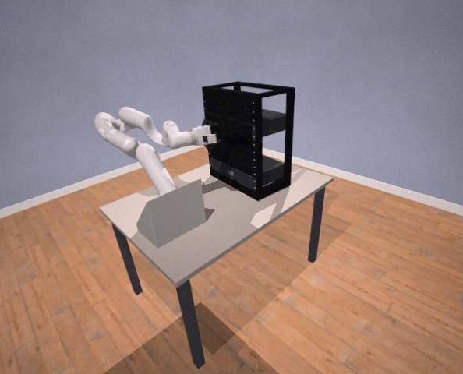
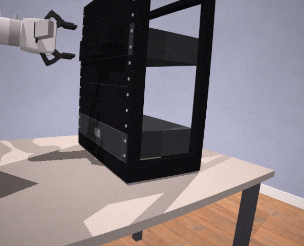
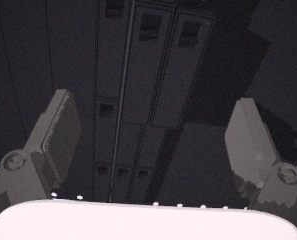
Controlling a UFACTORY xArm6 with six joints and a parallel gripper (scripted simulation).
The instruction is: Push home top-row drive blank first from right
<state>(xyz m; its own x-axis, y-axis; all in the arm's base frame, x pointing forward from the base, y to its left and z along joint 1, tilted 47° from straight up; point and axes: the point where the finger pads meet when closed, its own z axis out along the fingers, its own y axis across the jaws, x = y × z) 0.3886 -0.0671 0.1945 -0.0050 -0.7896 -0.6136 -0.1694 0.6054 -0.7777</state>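
Observation:
The black rack [image 1: 247,140] stands on the table and fills much of the exterior view [image 2: 138,87]. The storage chassis [image 2: 106,34] sits in its upper front. In the wrist view the chassis face shows dark grey drive blanks [image 3: 144,67] in rows, seen turned; some stand out, and I cannot tell which. My gripper [image 2: 67,41] is open and empty. Its black fingers point at the chassis front, a short way off it. It also shows in the top view [image 1: 212,138] and in the wrist view [image 3: 148,140], one finger on each side.
A grey wedge-shaped base block [image 1: 173,213] holds the arm at the table's left part. A grey panel [image 2: 102,135] sits low on the rack front, with a dark unit [image 2: 163,140] behind it. The table edge [image 2: 173,211] runs close in front.

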